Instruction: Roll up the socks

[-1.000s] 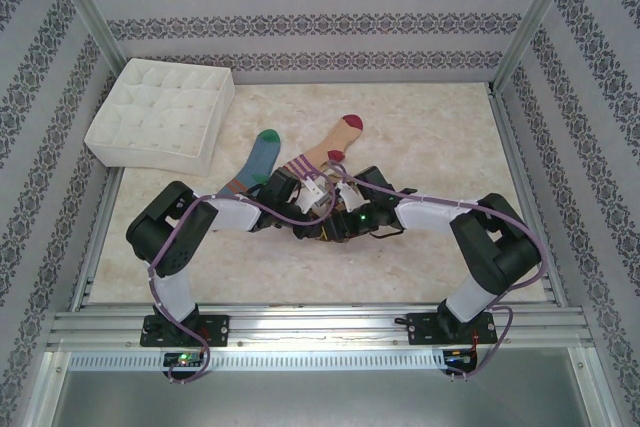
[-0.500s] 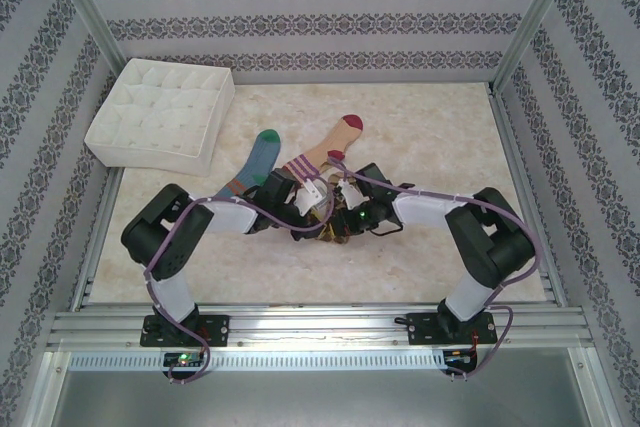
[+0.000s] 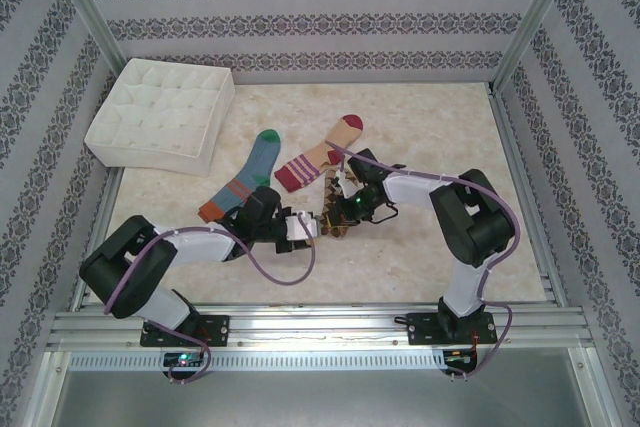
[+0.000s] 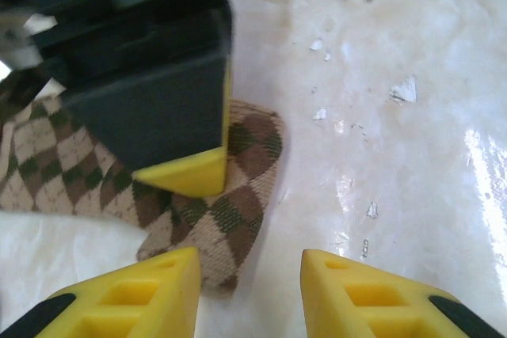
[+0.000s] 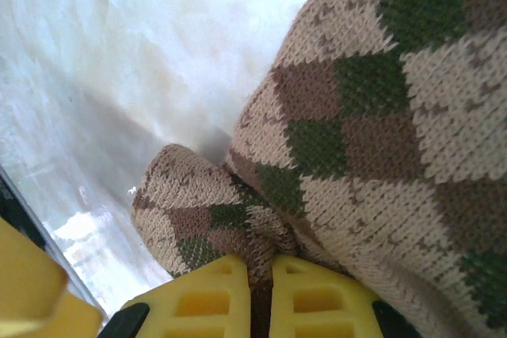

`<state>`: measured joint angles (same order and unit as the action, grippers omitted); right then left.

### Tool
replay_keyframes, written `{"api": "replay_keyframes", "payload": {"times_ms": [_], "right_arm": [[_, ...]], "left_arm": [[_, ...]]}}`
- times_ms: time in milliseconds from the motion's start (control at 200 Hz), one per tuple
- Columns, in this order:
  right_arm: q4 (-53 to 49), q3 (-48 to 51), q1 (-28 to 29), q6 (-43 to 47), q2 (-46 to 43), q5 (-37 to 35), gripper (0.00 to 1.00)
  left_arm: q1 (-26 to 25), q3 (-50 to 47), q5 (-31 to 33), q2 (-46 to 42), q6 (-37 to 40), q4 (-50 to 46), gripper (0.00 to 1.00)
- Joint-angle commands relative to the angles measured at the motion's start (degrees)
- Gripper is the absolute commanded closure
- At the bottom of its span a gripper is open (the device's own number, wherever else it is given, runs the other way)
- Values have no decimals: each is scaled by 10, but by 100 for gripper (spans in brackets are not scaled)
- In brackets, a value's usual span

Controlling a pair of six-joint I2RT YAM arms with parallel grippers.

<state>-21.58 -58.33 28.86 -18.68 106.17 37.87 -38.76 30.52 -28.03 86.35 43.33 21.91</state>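
The brown-tan argyle sock (image 3: pixel 338 227) lies bunched at the table's middle, with a folded end (image 5: pixel 198 211) rolled up. My right gripper (image 3: pixel 338 209) is shut on a pinch of this fold, seen close up between its jaws (image 5: pixel 272 282). My left gripper (image 3: pixel 312 227) sits low just left of the sock, open, with bare table in the gap (image 4: pixel 249 275). The sock's rounded end (image 4: pixel 230 219) lies beside its left fingertip. The right gripper's dark finger (image 4: pixel 150 93) rests on the sock. A blue sock (image 3: pixel 250 172) and a tan striped sock (image 3: pixel 318 155) lie flat behind.
A white quilted box (image 3: pixel 165 112) stands at the back left. Metal frame rails (image 3: pixel 520 187) run along the table's sides and front. Bare marbled table (image 3: pixel 440 137) stretches to the right and back.
The left arm has risen a little and turned, and its jaws have let go and opened. The right gripper has shut on the argyle sock and shifted slightly back.
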Motion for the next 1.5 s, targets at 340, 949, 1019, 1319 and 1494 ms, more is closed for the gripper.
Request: {"api": "replay_keyframes", "payload": {"times_ms": [340, 949, 1019, 1319, 1494], "right_arm": [[-100, -1, -10, 21, 102, -18, 99], [-9, 68, -82, -50, -98, -20, 52], [0, 72, -86, -50, -110, -17, 53], [111, 123, -65, -62, -107, 47, 67], [118, 142, -44, -47, -112, 33, 66]], "left_arm": [[-45, 7, 140, 134, 163, 157, 63], [-63, 152, 19, 107, 12, -279, 100], [-58, 185, -18, 127, -15, -337, 100], [-13, 329, -111, 214, -111, -508, 100], [16, 374, -163, 244, -123, -555, 100]]}}
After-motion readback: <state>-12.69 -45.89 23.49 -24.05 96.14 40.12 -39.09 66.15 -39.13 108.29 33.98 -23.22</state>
